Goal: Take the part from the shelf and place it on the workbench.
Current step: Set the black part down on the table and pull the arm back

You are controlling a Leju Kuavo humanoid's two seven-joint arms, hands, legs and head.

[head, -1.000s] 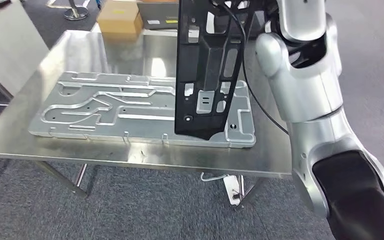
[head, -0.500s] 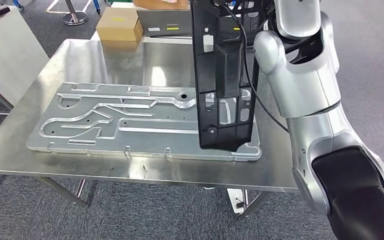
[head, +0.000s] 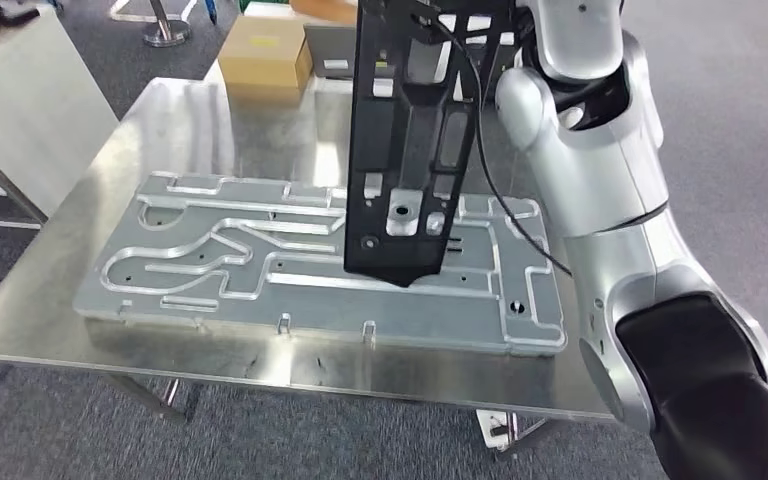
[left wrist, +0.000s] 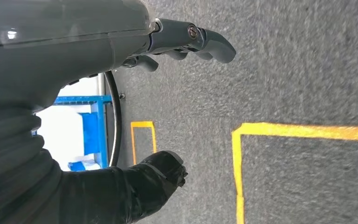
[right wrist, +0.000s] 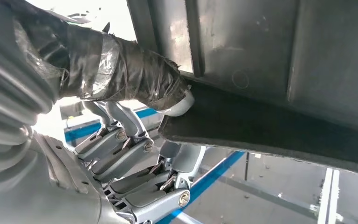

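Hanging upright above the workbench: one long black moulded part with cut-out slots and holes point(head: 407, 140), lower tip over the middle of one grey machined metal plate with winding grooves point(head: 210, 265), seemingly just clear of it, though contact hard to judge from the head view. Gripped near its upper end by the right hand point(right wrist: 135, 135), tape-wrapped thumb pressed on one face of the part's edge, metal fingers point(right wrist: 121, 154) curled behind the other. Lying flat on the shiny stainless-steel workbench point(head: 80, 240), that plate covers part of the top. Standing at the far end of the bench: one tan cardboard box point(head: 263, 62) carrying a small yellowish label, writing too small to read; beside it a grey flat case point(head: 332, 48) with a white sticker, likewise unreadable. Under and around the bench, dark grey carpet point(head: 260, 440). Hanging low over grey floor marked with yellow tape lines point(left wrist: 284, 133): the left hand point(left wrist: 121, 60), fingers loosely bent and apart, holding nothing. Beyond it, a blue metal frame point(left wrist: 93, 130).
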